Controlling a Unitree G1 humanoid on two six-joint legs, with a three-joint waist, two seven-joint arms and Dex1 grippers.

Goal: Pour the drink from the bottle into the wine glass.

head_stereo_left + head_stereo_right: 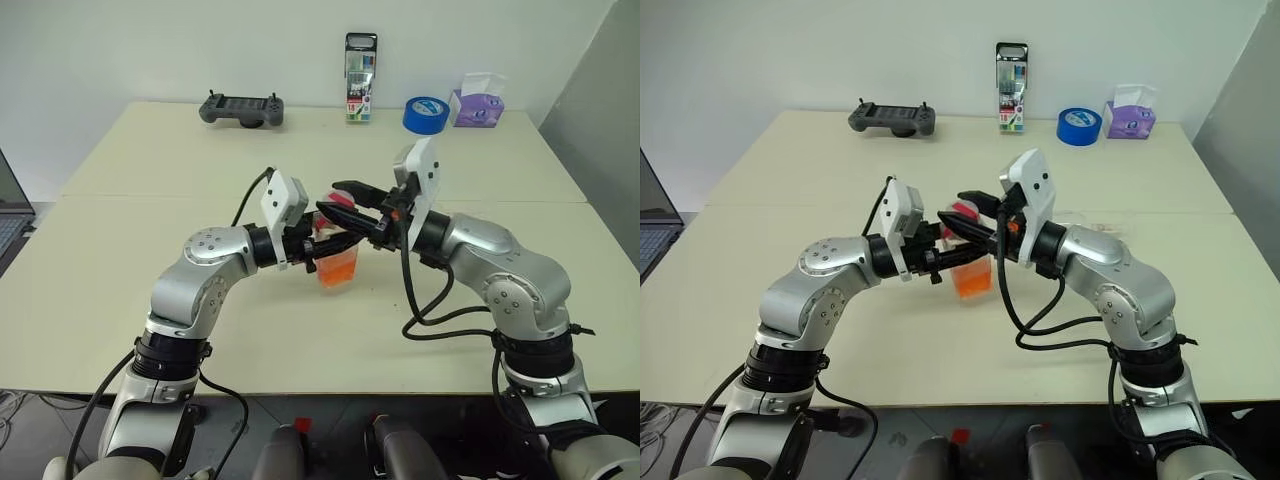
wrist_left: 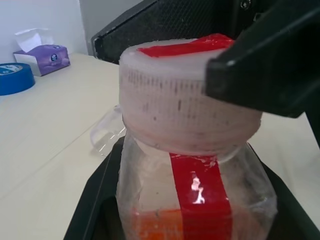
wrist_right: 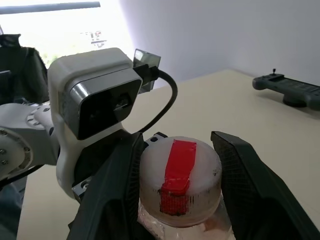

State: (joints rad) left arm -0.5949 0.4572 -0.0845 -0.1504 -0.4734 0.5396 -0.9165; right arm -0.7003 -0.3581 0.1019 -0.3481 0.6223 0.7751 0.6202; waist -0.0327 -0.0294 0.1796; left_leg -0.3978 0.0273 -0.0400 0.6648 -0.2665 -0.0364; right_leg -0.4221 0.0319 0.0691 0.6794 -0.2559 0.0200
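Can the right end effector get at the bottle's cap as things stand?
Probably yes. The right end effector already straddles the cap, one finger on each side, while the left end effector holds the bottle lower down, leaving the cap free.

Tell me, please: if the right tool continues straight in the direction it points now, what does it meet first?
Probably the bottle's cap, already between the right tool's fingers; beyond it, the left wrist camera housing.

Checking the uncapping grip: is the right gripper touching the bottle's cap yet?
Yes. In the right wrist view the right gripper brackets the cap, both fingers against it.
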